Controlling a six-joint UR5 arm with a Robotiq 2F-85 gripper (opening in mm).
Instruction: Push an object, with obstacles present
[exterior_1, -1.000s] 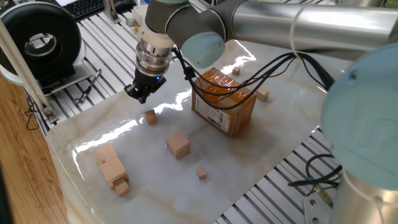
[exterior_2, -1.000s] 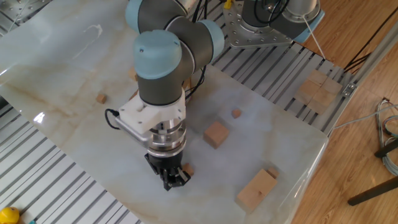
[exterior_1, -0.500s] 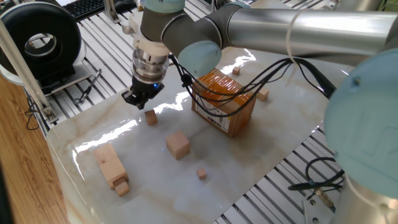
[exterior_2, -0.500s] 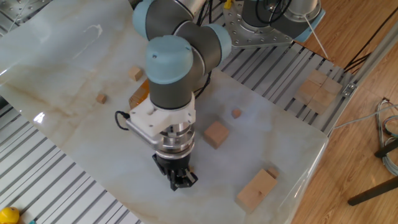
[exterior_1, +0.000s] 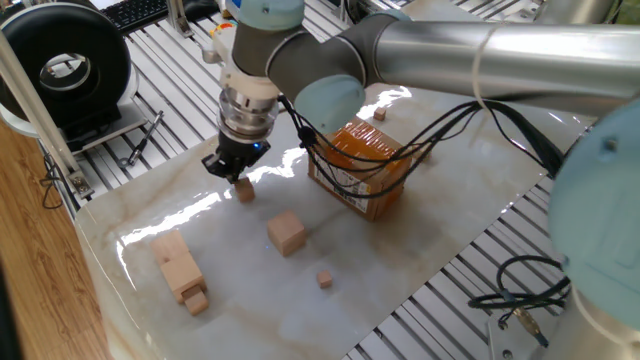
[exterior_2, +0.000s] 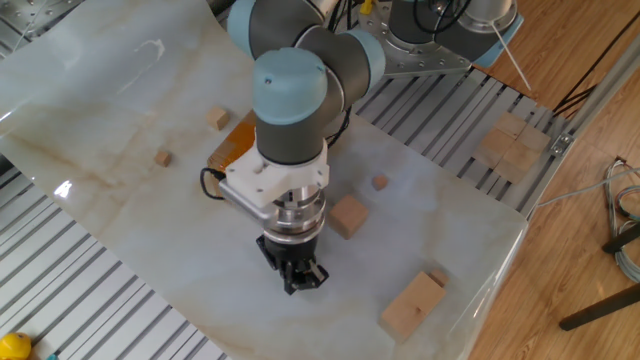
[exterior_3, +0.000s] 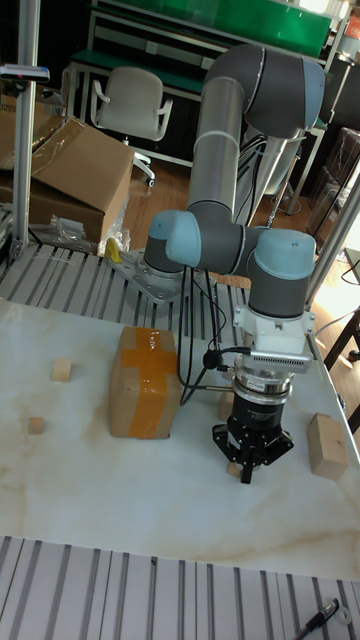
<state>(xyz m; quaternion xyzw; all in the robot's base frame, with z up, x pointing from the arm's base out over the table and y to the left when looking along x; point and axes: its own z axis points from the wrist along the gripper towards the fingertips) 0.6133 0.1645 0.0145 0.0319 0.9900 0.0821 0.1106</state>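
The object, a small light-wood cube, lies on the marble table left of the cardboard box. My gripper points straight down, fingers shut with nothing between them, its tips at the cube's back-left edge. In the tall fixed view the gripper stands right of the box, and a sliver of the cube shows at its tips. In the other fixed view the gripper hides the cube.
A larger wooden cube, a tiny cube and a stack of long blocks lie in front of the object. Beyond the box sit another small cube and a tiny one. The table edge is near the stack.
The gripper has moved forward and come in against the small cube, which it now covers in the other fixed view. The cube has hardly shifted. The other blocks and the box stay put.
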